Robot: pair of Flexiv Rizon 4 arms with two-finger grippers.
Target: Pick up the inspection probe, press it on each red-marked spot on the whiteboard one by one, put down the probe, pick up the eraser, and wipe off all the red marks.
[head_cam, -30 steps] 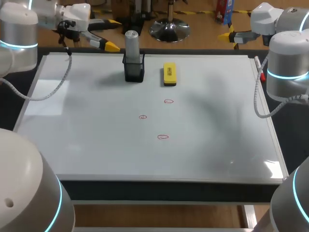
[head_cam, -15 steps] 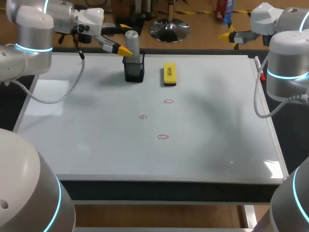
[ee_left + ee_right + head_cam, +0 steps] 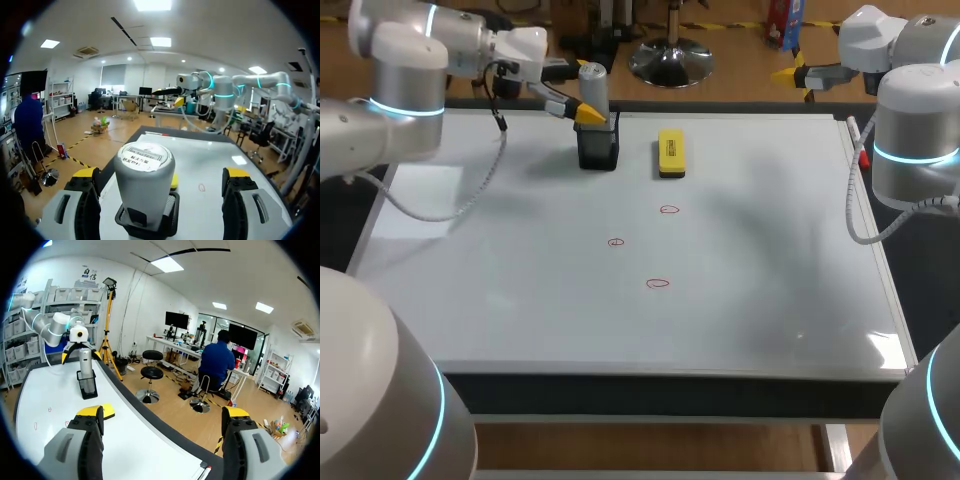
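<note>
The grey cylindrical probe (image 3: 593,84) stands upright in a black holder (image 3: 597,146) at the back of the whiteboard (image 3: 520,290). My left gripper (image 3: 582,93) is open around the probe's top. In the left wrist view the probe (image 3: 142,182) sits between the fingers (image 3: 85,200) with a gap on each side, nearer one finger. The yellow eraser (image 3: 671,153) lies just right of the holder. Three small red marks (image 3: 669,210), (image 3: 616,242), (image 3: 658,283) are drawn mid-board. My right gripper (image 3: 793,78) hangs open and empty beyond the board's back right corner.
In the right wrist view, past its own open gripper (image 3: 162,412), I see the probe (image 3: 86,365) far across the board, my left gripper (image 3: 80,345) behind it, and the eraser (image 3: 107,411) nearer. A marker (image 3: 860,140) lies along the board's right rim.
My left arm has swung right from the board's back left corner, bringing its open gripper around the probe's top. The right arm has stayed still.
</note>
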